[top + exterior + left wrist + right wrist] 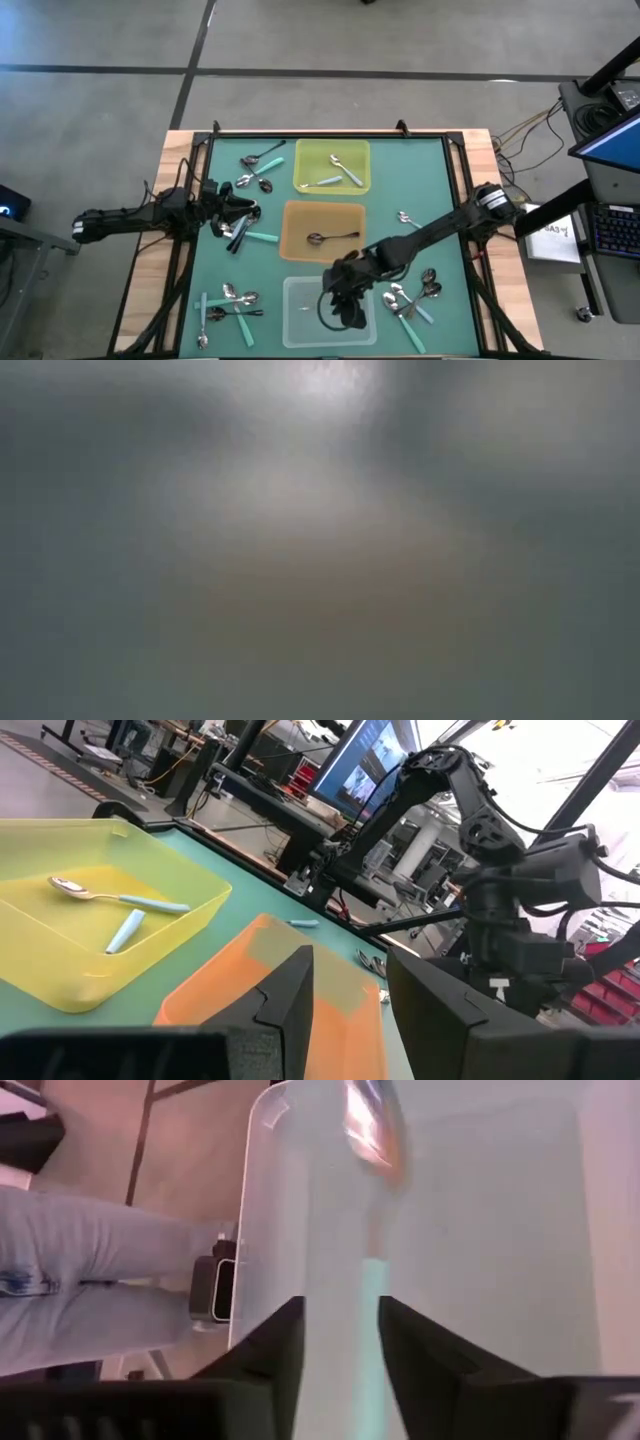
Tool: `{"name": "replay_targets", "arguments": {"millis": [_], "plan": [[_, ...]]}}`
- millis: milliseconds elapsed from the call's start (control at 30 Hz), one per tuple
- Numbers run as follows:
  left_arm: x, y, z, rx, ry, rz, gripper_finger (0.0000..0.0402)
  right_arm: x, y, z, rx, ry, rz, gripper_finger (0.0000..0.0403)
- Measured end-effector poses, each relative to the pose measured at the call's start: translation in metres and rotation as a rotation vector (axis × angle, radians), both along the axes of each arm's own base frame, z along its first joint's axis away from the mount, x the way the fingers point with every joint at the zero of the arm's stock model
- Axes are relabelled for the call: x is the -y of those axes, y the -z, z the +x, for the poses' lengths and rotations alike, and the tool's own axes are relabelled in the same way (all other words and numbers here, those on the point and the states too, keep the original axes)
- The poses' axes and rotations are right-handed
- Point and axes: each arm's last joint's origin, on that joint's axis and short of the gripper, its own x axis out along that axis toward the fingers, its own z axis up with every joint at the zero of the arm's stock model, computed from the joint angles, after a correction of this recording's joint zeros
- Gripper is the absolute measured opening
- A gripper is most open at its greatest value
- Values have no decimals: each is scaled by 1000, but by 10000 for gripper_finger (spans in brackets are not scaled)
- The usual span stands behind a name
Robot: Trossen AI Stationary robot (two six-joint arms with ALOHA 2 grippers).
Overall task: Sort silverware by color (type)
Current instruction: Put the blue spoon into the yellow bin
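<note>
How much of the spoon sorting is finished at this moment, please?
Early stage. The yellow tray holds two light-blue-handled spoons, the orange tray one dark spoon. The right hand is over the clear tray with a teal-handled spoon between its fingers. Many loose spoons remain.

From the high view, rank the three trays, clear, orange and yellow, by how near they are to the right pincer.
1. Clear tray: the right pincer hangs over it, at the table's near edge.
2. Orange tray: mid-table, next one up.
3. Yellow tray: farthest, at the table's far edge.
</note>
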Motion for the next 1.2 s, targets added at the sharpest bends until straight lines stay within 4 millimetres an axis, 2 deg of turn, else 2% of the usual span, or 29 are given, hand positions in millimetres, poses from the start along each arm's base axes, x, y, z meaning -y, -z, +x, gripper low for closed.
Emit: {"name": "replay_targets", "arguments": {"millis": [133,267,400,533,667,800,967,1200], "plan": [[0,0,0,0,0,0,111,6,6,-6,-109,22,-32,164],[0,0,0,0,1,0,111,21,7,-20,-248,114,-159,170],[0,0,0,0,0,0,111,36,-3,-33,-300,187,-278,164],[0,0,0,0,0,0,111,53,-22,-44,-262,249,-322,157],[0,0,0,0,0,0,111,85,-28,-57,-265,402,-423,158],[0,0,0,0,1,0,111,124,-14,-77,-393,529,-446,163],[0,0,0,0,0,0,111,164,15,-112,-572,684,-399,166],[0,0,0,0,0,0,111,196,49,-162,-737,841,-305,166]]}}
